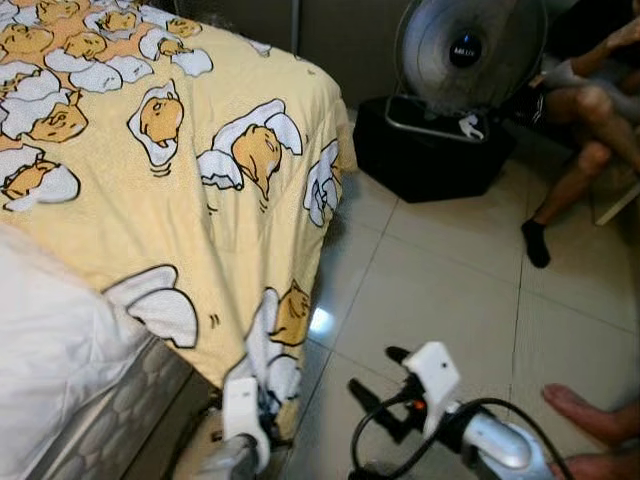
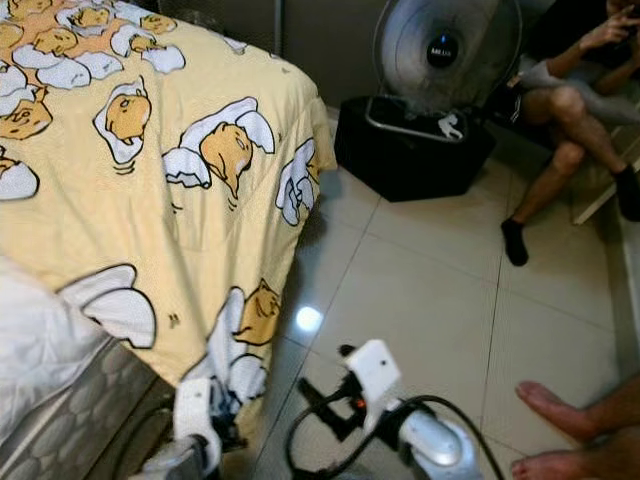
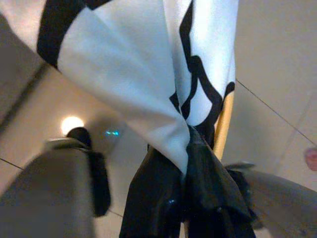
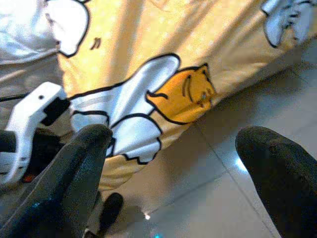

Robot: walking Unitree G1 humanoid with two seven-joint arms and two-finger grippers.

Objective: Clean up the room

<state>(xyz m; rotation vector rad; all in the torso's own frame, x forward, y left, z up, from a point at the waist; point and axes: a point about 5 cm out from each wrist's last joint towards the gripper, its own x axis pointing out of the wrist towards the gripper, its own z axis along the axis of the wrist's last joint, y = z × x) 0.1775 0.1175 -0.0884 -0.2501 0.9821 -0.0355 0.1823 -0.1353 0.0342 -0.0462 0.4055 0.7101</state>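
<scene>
Left gripper (image 3: 185, 148) pinches the yellow blanket's (image 1: 200, 190) hanging corner at seven o'clock; right gripper (image 4: 173, 163) gapes wide beside it.

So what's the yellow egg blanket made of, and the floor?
The blanket looks like soft woven or fleecy cloth, matte: it drapes over the bed edge in folds and bunches where the left gripper pinches its corner. The floor looks like glazed ceramic tile, though it could be polished stone: pale squares with thin joint lines and a bright reflected light spot.
</scene>
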